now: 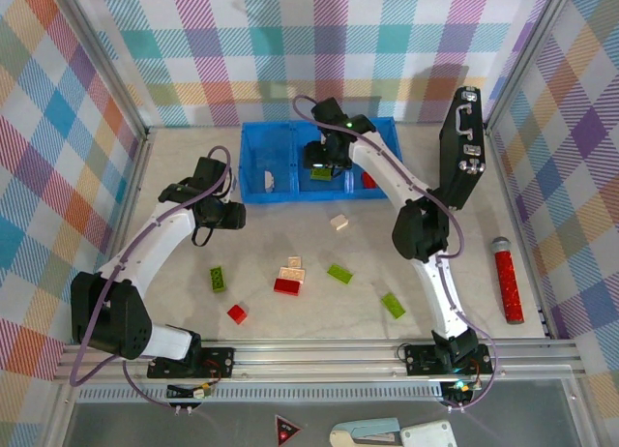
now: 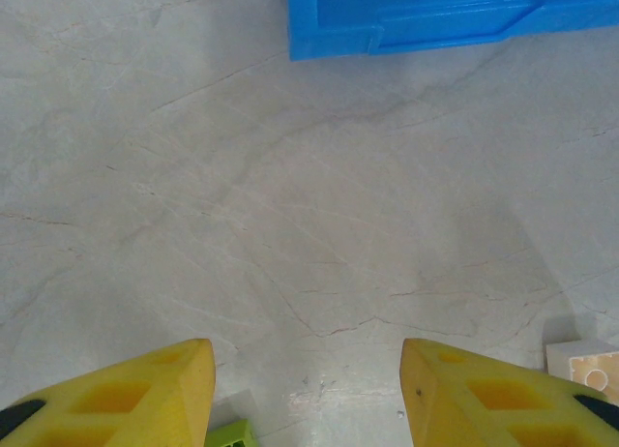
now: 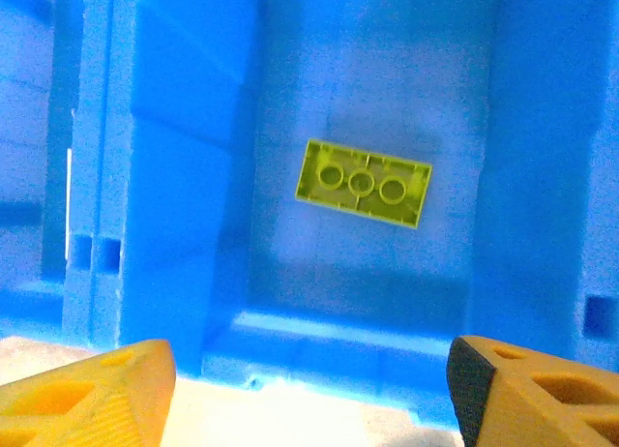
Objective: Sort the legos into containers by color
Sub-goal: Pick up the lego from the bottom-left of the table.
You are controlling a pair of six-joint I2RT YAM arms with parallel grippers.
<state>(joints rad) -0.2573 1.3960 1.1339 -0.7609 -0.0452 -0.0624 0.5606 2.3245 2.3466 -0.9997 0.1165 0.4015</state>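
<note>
Right end effector [image 1: 324,157] hangs over the middle compartment of the blue tray [image 1: 253,197], fingers apart with nothing between them. In the right wrist view a lime brick [image 3: 362,183] lies flat on that compartment's floor, clear of both walls. Judged step: the drop is done and the exit is in hand. To do it well, rise straight up past the tray rim before swinging out, keep the fingers spread, then head for a loose lime brick [image 1: 339,273] in front of the tray. Left end effector [image 1: 232,215] hovers off the tray's front left corner, fingers apart and empty; best kept there so the arms do not cross. The wrist view gives the brick's lie: three round tubes showing, so probably underside up, and slightly skewed to the walls. The top view gives what the wrist cannot: a white brick [image 1: 270,181] in the left compartment, a red brick [image 1: 368,180] in the right, and several more on the worktop [image 1: 290,239] before the tray. The left wrist view adds a cream brick [image 2: 585,365] just beside one fingertip
</note>
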